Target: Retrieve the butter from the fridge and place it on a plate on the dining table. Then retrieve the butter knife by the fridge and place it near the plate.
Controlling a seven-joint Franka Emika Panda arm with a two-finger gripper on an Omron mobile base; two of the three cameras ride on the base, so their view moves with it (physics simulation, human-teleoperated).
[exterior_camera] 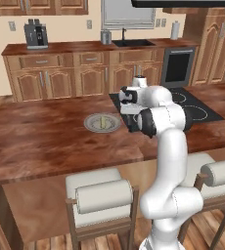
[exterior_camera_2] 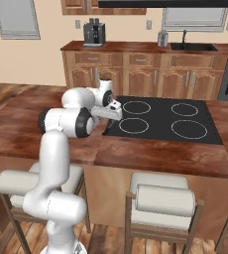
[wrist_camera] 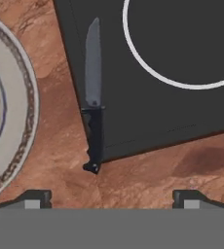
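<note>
The grey plate lies on the reddish-brown dining table, and the pale yellow butter rests in its middle. The butter knife has a grey blade and a black handle. It lies flat along the left edge of the black cooktop, its handle end just over the wood, a little to the right of the plate's rim. My gripper hovers above it, open, its fingertips spread wide with nothing between them. From the right base view the knife lies just below the hand.
White cushioned stools stand along the table's near side. The cooktop with its ring burners takes up the table's right part. Wood counters with a coffee machine and a sink line the back wall.
</note>
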